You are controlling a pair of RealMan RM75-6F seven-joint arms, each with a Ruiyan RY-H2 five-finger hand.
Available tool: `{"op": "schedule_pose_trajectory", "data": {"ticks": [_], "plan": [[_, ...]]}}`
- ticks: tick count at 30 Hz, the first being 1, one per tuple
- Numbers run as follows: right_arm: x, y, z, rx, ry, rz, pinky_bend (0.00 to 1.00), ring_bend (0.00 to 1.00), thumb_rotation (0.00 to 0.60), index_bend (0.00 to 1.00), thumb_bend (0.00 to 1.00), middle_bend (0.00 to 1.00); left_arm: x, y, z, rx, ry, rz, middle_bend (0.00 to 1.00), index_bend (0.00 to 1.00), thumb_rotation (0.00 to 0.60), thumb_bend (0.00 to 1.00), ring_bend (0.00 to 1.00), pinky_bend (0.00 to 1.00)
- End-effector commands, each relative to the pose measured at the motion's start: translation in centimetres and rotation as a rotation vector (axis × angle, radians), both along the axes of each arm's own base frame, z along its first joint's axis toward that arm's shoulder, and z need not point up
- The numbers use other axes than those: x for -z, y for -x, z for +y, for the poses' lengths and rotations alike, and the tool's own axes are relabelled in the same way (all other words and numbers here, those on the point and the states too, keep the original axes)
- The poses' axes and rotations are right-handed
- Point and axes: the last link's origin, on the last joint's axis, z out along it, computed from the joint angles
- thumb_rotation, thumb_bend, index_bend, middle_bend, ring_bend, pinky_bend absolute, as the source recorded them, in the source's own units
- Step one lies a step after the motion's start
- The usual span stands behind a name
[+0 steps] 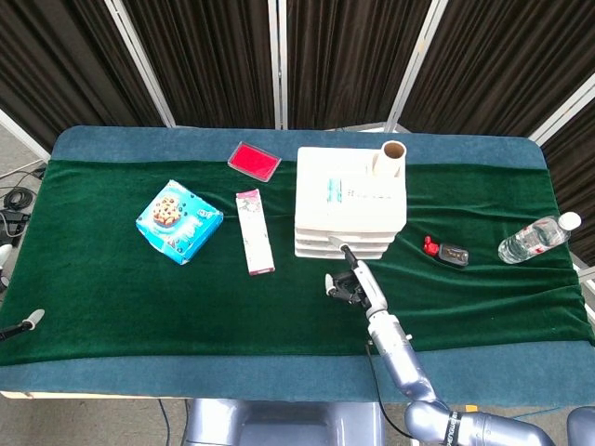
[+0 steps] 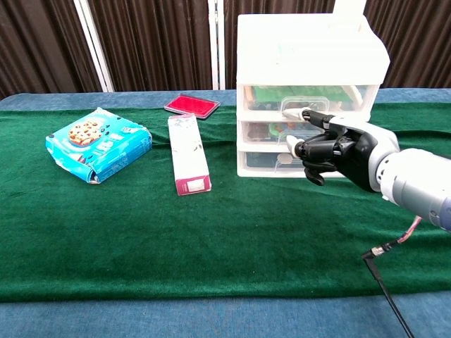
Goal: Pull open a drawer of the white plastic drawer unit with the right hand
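The white plastic drawer unit [image 1: 351, 200] [image 2: 310, 56] stands at the table's middle back, its three drawers all closed. My right hand [image 1: 351, 283] [image 2: 338, 148] hovers just in front of it, most fingers curled in on nothing. One outstretched finger [image 2: 313, 116] reaches up to the top drawer's handle [image 2: 294, 105]; I cannot tell whether it touches or hooks the handle. My left hand shows only at the far left edge of the head view.
Left of the unit lie a pink-and-white box [image 1: 254, 230] [image 2: 189, 153], a blue cookie packet [image 1: 178, 221] [image 2: 99, 144] and a red case [image 1: 254, 160]. A cardboard tube [image 1: 390, 158] stands on the unit. A small black-and-red item [image 1: 446, 251] and a water bottle [image 1: 537, 238] lie to the right.
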Motion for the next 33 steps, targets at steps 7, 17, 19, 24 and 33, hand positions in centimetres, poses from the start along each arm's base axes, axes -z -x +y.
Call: {"op": "schedule_pose_trajectory", "data": {"ticks": [7, 17, 19, 24, 33], "plan": [[0.4, -0.4, -0.4, -0.001, -0.014, -0.008, 0.83, 0.97, 0.600, 0.13, 0.51, 0.94, -0.1, 0.1, 0.0, 0.000, 0.000, -0.001, 0.00, 0.00, 0.600, 0.00, 0.00, 0.00], [0.2, -0.1, 0.0, 0.008, -0.038, -0.034, 0.83, 0.97, 0.600, 0.27, 0.52, 0.94, 0.0, 0.0, 0.0, 0.004, 0.003, 0.002, 0.00, 0.00, 0.600, 0.00, 0.00, 0.00], [0.1, -0.1, 0.1, 0.004, -0.042, -0.035, 0.83, 0.97, 0.600, 0.28, 0.52, 0.94, 0.1, 0.0, 0.0, 0.004, 0.004, 0.003, 0.00, 0.00, 0.600, 0.00, 0.00, 0.00], [0.0, -0.1, 0.4, -0.003, -0.052, -0.038, 0.83, 0.97, 0.600, 0.31, 0.52, 0.94, 0.1, 0.0, 0.0, 0.004, 0.005, 0.004, 0.00, 0.00, 0.600, 0.00, 0.00, 0.00], [-0.2, 0.1, 1.2, -0.016, -0.067, -0.038, 0.83, 0.97, 0.600, 0.33, 0.52, 0.94, 0.2, 0.0, 0.0, 0.003, 0.006, 0.007, 0.00, 0.00, 0.600, 0.00, 0.00, 0.00]]}}
